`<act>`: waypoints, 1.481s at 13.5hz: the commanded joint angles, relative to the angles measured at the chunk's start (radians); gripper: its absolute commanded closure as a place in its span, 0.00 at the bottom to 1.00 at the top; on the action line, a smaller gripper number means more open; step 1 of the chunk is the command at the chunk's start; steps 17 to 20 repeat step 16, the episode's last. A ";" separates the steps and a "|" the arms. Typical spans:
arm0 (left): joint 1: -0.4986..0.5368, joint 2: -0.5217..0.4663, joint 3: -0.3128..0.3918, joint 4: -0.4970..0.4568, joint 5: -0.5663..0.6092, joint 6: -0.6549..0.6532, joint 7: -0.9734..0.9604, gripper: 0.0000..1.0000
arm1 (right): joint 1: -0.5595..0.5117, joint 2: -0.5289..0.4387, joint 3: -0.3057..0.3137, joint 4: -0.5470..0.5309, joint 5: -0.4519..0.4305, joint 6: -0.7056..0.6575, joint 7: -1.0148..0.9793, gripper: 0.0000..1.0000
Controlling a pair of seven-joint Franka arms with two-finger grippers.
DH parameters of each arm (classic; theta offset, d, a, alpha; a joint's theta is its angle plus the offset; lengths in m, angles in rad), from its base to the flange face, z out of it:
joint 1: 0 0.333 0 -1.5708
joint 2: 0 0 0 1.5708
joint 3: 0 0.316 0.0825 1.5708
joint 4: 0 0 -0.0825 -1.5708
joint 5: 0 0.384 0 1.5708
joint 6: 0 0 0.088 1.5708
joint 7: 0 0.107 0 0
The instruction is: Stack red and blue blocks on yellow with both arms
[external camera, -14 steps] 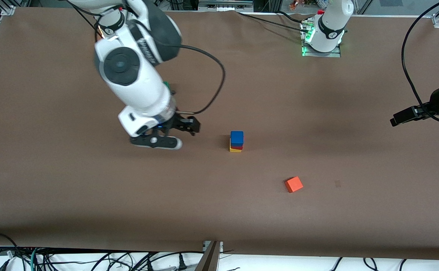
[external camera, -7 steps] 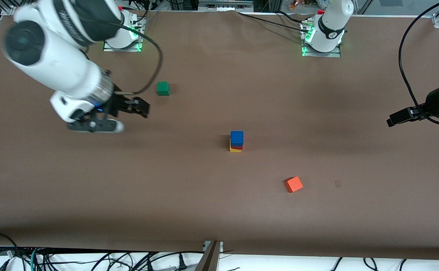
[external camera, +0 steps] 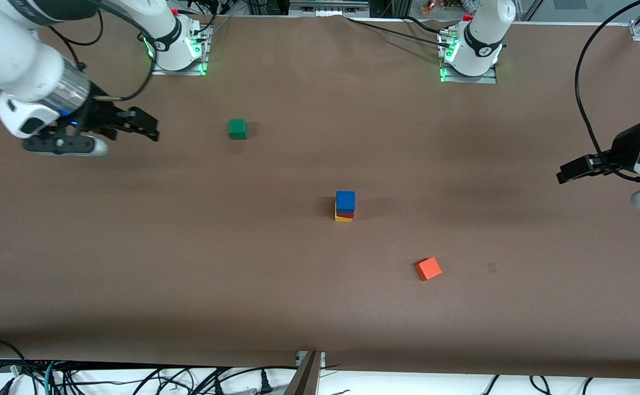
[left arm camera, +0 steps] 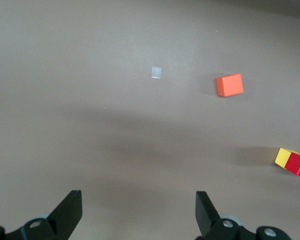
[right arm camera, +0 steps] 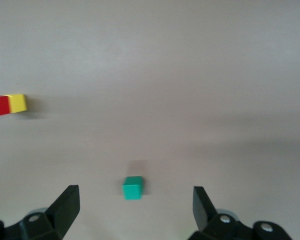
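stack: blue block [external camera: 345,200] on red block [external camera: 349,214] on yellow cube [external camera: 341,218] | handling: likely light, rigid, topples easily; grip flat side faces | left gripper [left arm camera: 139,212] wide open, empty, over the left arm's table end | right gripper [right arm camera: 136,207] wide open, empty, over the right arm's end

right gripper [external camera: 147,127]: we've pulled back from beside the stack toward our table end, uncovering the green cube [external camera: 237,129].
left gripper [external camera: 562,176]: we've drifted slightly inward.
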 commanded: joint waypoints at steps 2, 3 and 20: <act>-0.012 0.006 0.005 0.025 -0.004 -0.021 -0.003 0.00 | -0.090 -0.050 0.012 -0.059 -0.019 0.009 -0.118 0.00; -0.012 0.006 0.005 0.025 -0.004 -0.020 -0.003 0.00 | -0.091 -0.051 0.011 -0.060 -0.031 0.009 -0.119 0.00; -0.010 0.006 0.005 0.024 -0.003 -0.021 0.019 0.00 | -0.091 -0.036 0.009 0.001 -0.097 0.004 -0.126 0.00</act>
